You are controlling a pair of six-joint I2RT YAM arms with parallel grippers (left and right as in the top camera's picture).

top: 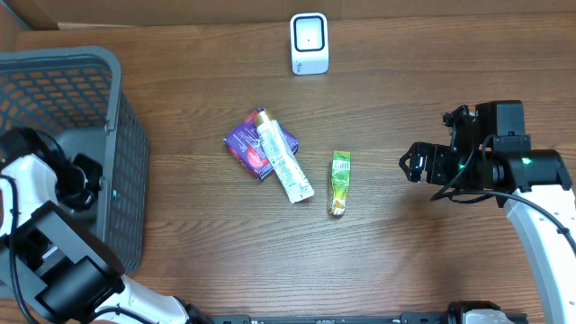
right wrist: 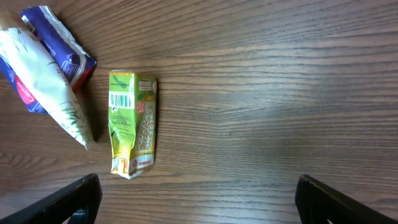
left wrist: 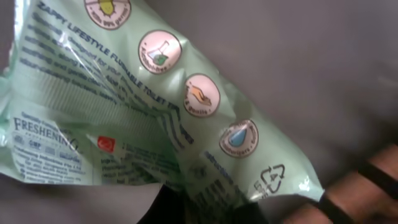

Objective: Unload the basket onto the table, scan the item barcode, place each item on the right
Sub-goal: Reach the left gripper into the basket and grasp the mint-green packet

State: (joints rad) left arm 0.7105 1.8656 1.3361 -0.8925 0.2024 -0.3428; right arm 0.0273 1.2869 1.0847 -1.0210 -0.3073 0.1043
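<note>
Now the left tool (top: 83,183) pinches a green wipes pack (left wrist: 124,112); the right tool (top: 408,165) gapes wide.

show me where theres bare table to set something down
Bare wood between green sachet and right gripper; between basket and purple packet; all along the near edge. Crowded mid-table: tube lies across the purple packet, sachet just beside it.

Saw a white boxy barcode scanner (top: 309,42) farthest back. Found a white squeeze tube (top: 286,162) lying across a purple foil packet (top: 241,144), a green sachet (top: 339,183) just beside, a grey mesh basket (top: 126,135) at left.
</note>
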